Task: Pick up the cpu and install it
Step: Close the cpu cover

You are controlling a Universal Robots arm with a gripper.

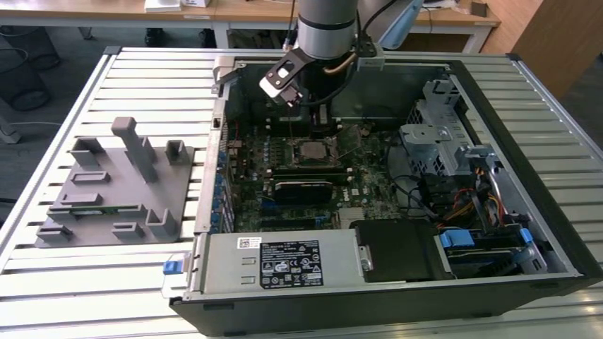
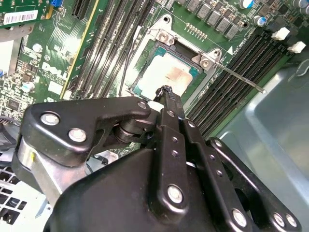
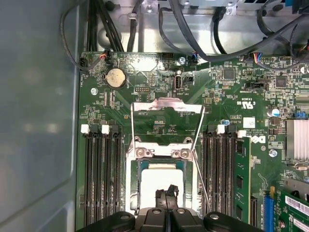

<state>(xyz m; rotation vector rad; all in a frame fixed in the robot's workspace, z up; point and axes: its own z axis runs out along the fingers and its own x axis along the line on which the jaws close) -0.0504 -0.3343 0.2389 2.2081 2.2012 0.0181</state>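
The cpu (image 1: 311,150) lies flat in the socket on the green motherboard (image 1: 282,205), inside the open computer case. Its silver top shows in both wrist views (image 2: 170,76) (image 3: 157,180). My gripper (image 1: 318,129) hangs just above the cpu, near one edge of it. Its black fingers are pressed together with nothing between them (image 2: 166,92) (image 3: 167,193). The socket's metal load plate (image 3: 166,107) is folded back open. The thin lever (image 2: 241,77) (image 3: 200,181) stands free beside the socket.
Black memory slots (image 3: 101,174) flank the socket on both sides. A grey parts fixture (image 1: 113,187) sits on the slatted table at the exterior view's left. The power supply (image 1: 282,263), the drive cage (image 1: 443,145) and the case walls (image 3: 34,121) hem in the board.
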